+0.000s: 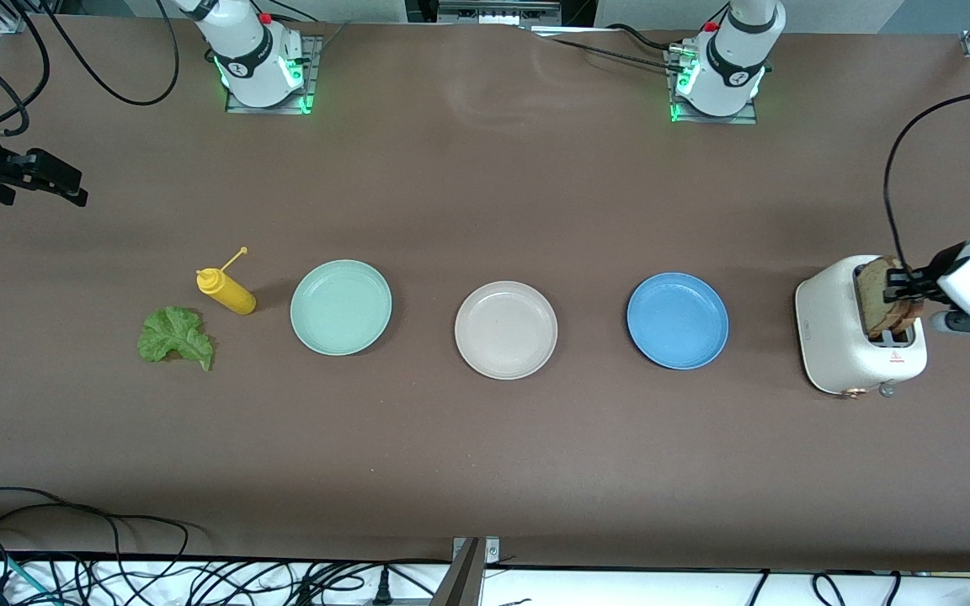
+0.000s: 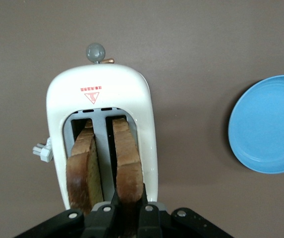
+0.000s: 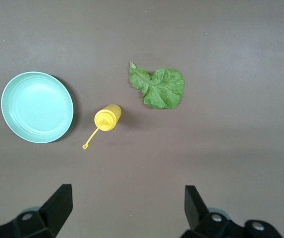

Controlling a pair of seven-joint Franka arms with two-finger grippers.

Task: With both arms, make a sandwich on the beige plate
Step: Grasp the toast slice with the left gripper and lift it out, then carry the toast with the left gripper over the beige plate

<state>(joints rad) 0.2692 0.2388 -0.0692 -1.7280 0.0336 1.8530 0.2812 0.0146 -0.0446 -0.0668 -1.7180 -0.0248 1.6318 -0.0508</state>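
- Front view: three round shallow plates stand in a row across the brown matte table (image 1: 485, 471). The beige plate (image 1: 506, 329) is in the middle and bare, so no sandwich is started. The mint-green plate (image 1: 341, 306) lies toward the right arm's end, the blue plate (image 1: 678, 320) toward the left arm's end.
- The lettuce leaf (image 1: 175, 336), ruffled and green, lies flat near the yellow squeeze bottle (image 1: 227, 290), likely staged for the right arm.
- The white glossy toaster (image 1: 860, 337) stands at the left arm's end with both bread slices upright in its slots.
- The right gripper (image 1: 43, 178) waits over the table's edge at its own end.
- Left wrist view: the left gripper (image 2: 128, 210) is clamped on one bread slice (image 2: 128, 166), pinching its crust edge, probably ready to lift it clear. The other slice (image 2: 84, 171) stands in the neighbouring slot, untouched. Crumb is speckled tan, crust darker.
- Right wrist view: the right gripper's fingers (image 3: 58, 206) stand wide apart, holding nothing, above bare table near leaf and bottle.
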